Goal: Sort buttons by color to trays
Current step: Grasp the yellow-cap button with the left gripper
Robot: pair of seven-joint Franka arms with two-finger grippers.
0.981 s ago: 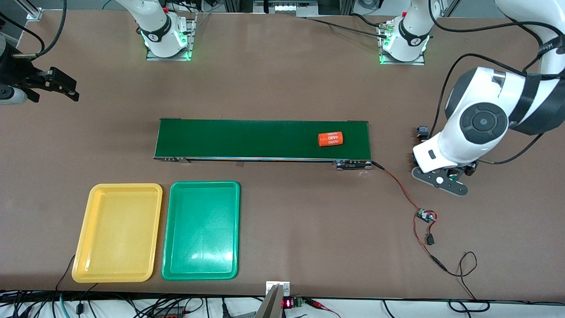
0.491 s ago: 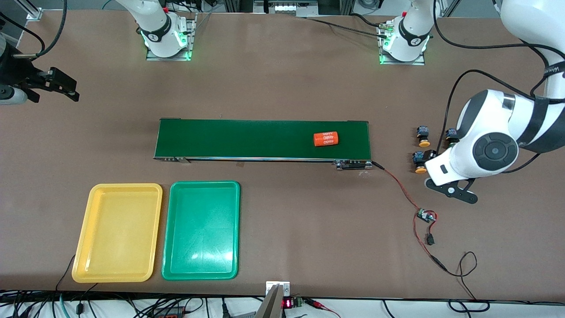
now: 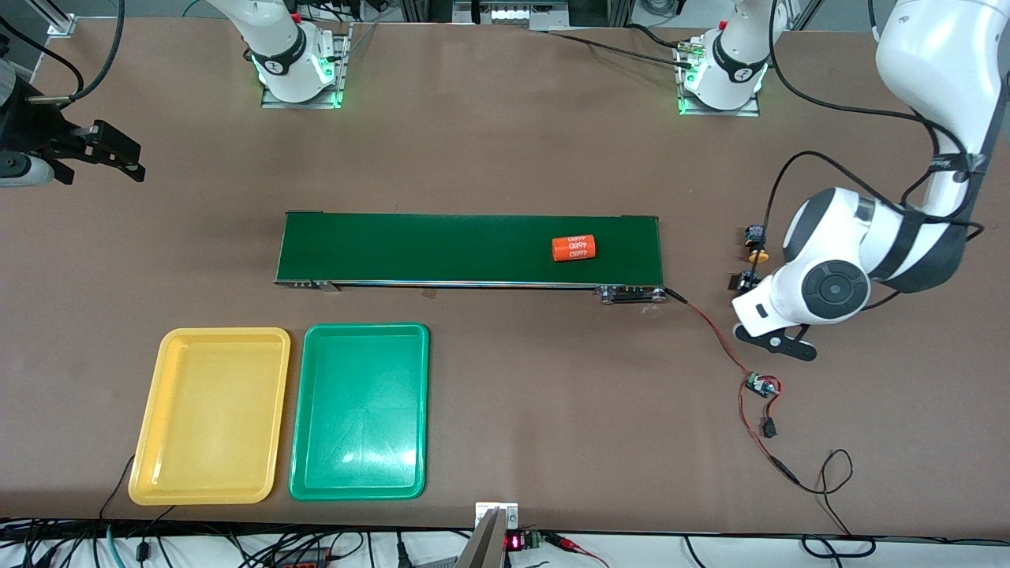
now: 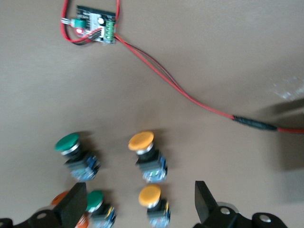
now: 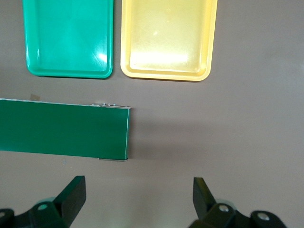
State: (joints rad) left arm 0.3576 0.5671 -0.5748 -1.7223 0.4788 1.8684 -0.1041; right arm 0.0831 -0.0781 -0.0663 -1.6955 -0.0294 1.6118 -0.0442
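Observation:
In the left wrist view, several buttons stand on the brown table: two green-capped (image 4: 66,142) (image 4: 95,199) and two yellow-capped (image 4: 141,141) (image 4: 149,195). My left gripper (image 4: 140,208) hangs open over them, and the lower yellow button lies between its fingers, untouched. From the front, one yellow button (image 3: 757,243) shows beside the left arm's wrist (image 3: 824,288); the rest are mostly hidden. The yellow tray (image 3: 209,414) and green tray (image 3: 359,410) lie side by side near the front camera, both empty. My right gripper (image 5: 137,202) waits open, up at the right arm's end (image 3: 118,158).
A long dark-green belt (image 3: 442,248) crosses mid-table and carries an orange cylinder (image 3: 573,248). A red wire runs from the belt to a small circuit board (image 3: 761,386), nearer the camera than the buttons. Something orange (image 4: 64,199) peeks beside a left finger.
The left arm swung out toward the table's end, then back over the buttons, and sits lower. The orange cylinder rode the belt toward the right arm's end. The right arm stayed put.

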